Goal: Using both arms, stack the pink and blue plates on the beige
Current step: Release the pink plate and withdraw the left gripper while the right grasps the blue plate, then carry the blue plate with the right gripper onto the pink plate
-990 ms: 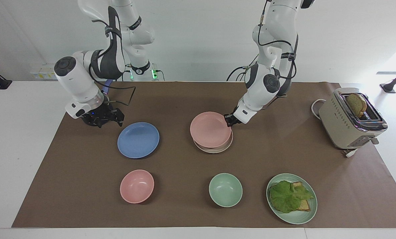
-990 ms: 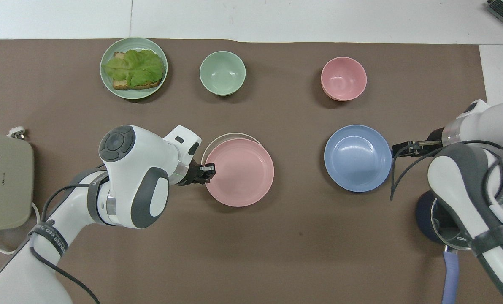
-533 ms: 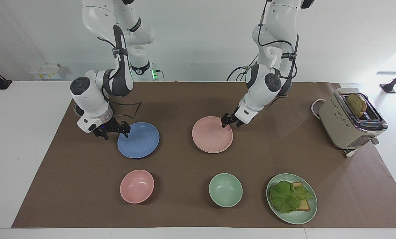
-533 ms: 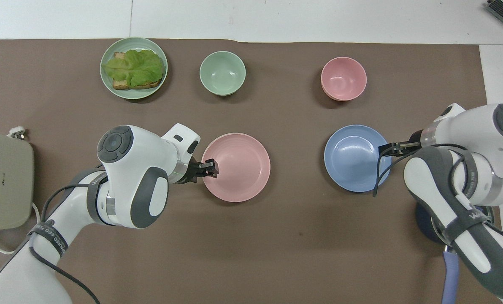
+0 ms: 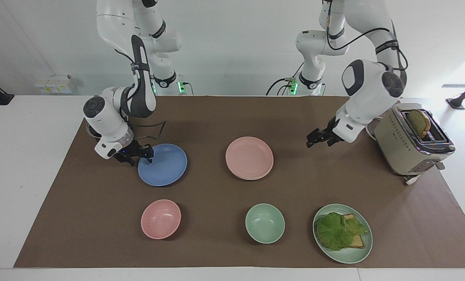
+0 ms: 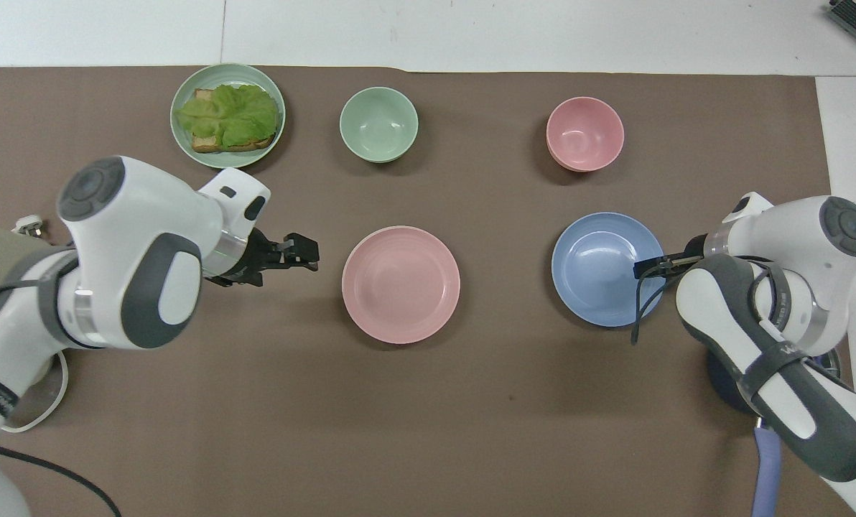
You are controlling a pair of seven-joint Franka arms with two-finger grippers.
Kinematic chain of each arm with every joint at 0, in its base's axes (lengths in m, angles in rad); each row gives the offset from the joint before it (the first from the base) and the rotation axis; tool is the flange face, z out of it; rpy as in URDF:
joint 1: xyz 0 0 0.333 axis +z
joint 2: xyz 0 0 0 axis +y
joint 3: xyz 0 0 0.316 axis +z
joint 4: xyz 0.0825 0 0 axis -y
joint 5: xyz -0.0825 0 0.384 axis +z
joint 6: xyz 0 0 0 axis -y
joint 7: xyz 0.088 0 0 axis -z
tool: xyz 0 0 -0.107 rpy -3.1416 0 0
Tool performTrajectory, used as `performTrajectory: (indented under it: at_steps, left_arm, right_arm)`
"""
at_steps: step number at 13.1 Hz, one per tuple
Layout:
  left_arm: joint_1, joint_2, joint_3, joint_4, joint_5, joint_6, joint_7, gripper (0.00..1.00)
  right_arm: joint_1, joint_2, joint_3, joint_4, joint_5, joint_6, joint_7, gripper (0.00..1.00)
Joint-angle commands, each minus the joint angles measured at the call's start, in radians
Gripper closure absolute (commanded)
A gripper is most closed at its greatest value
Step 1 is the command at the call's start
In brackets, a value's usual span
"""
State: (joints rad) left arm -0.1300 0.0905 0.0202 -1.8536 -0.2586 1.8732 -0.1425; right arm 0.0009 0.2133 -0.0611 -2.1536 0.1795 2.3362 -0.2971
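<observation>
The pink plate (image 5: 249, 157) (image 6: 401, 284) lies flat on the beige plate (image 5: 252, 179), which is hidden beneath it. My left gripper (image 5: 318, 139) (image 6: 306, 253) hangs open and empty above the mat, between the pink plate and the toaster. The blue plate (image 5: 162, 164) (image 6: 604, 267) rests flat on the mat toward the right arm's end. My right gripper (image 5: 142, 152) (image 6: 649, 267) is low at the blue plate's rim, on the edge nearest the right arm's end.
A beige toaster (image 5: 412, 140) holding bread stands at the left arm's end. Farther from the robots sit a pink bowl (image 5: 160, 219), a green bowl (image 5: 265, 223) and a green plate with lettuce and bread (image 5: 342, 233). A brown mat (image 5: 217, 117) covers the table.
The left gripper let go of the pink plate, which settled onto the beige plate, then rose and drew away toward the toaster. The right gripper came down to the blue plate's rim.
</observation>
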Motion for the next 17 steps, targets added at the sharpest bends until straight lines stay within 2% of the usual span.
performTrajectory:
  at_steps: [1,4,5,8,12,14,17]
  left_arm:
    - [0.082,-0.032,-0.011,0.075,0.086,-0.106,0.095,0.00]
    - [0.089,-0.031,-0.011,0.193,0.238,-0.141,0.132,0.00]
    - [0.089,-0.031,-0.011,0.241,0.277,-0.196,0.158,0.00]
    - [0.082,-0.032,-0.014,0.352,0.272,-0.302,0.182,0.00]
    - [0.076,-0.109,-0.022,0.341,0.266,-0.324,0.169,0.00]
    - [0.082,-0.113,-0.022,0.338,0.265,-0.322,0.172,0.00]
    - [0.087,-0.113,-0.022,0.338,0.265,-0.322,0.173,0.00]
  right_arm:
    - [-0.012,-0.006,0.006,-0.012,0.034,0.003,-0.030,1.00]
    - [-0.010,0.001,0.006,0.003,0.046,-0.021,0.004,1.00]
    - [-0.013,0.001,0.006,0.014,0.046,-0.037,0.000,1.00]
    - [-0.018,-0.040,0.003,0.067,0.046,-0.138,-0.005,1.00]
    - [-0.021,-0.176,0.003,0.069,0.046,-0.242,-0.008,1.00]
    - [-0.032,-0.248,0.003,0.080,0.041,-0.322,-0.010,1.00]
    - [-0.029,-0.302,0.003,0.151,0.028,-0.458,0.010,1.00]
